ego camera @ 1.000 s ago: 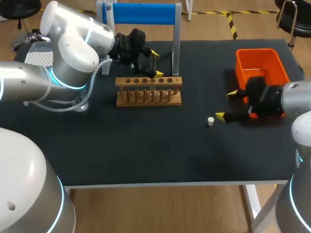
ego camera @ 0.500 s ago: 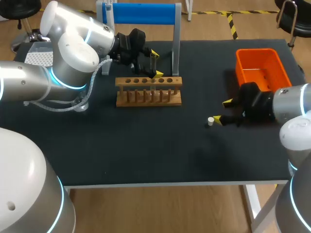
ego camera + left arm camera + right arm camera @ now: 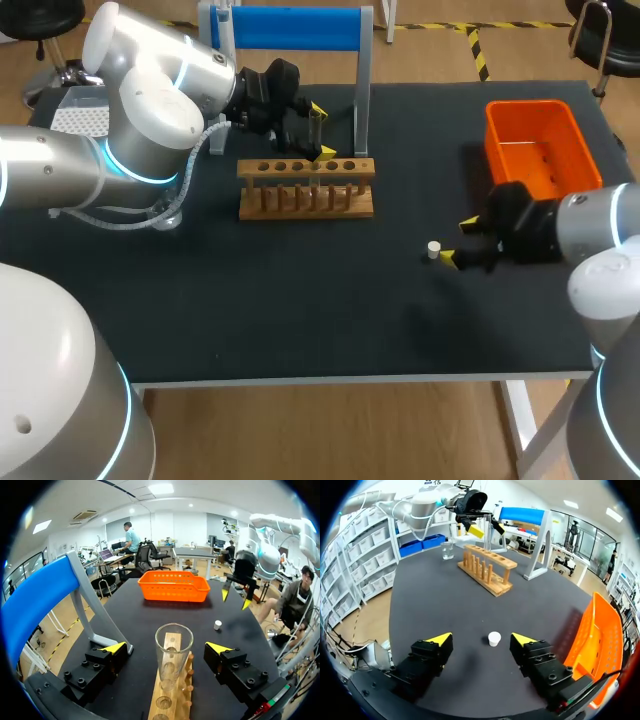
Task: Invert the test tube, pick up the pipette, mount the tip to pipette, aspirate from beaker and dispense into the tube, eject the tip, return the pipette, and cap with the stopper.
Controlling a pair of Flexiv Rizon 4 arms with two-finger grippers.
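The left arm comes in from the left side and reaches to the back part of the dark worktop (image 3: pixel 300 310). Its left gripper (image 3: pixel 167 648) is released: the two yellow-tipped fingers stand wide apart, one on each side of the test tube (image 3: pixel 173 656), and neither of them touches the glass. The test tube stands upright in the wooden rack (image 3: pixel 306 190), in a hole toward the rack's right end, with its open mouth up. Behind the rack there is a stand with a blue bar (image 3: pixel 290 28).

The right arm comes in from the right side and lies low over the worktop. Its right gripper (image 3: pixel 481 640) is released as well, with the fingers spread. The small white stopper (image 3: pixel 494 638) stands on the worktop just at the opening between the two yellow tips. It is apart from both of them, and in the head view it is just beyond the tips, on the side away from the arm. The stopper is well apart from the rack and the test tube.

The orange bin (image 3: pixel 520 112) stands near the right back corner of the worktop, beside the right arm. In the right wrist view a small glass beaker (image 3: pixel 447 550) stands on the worktop beyond the far end of the rack.
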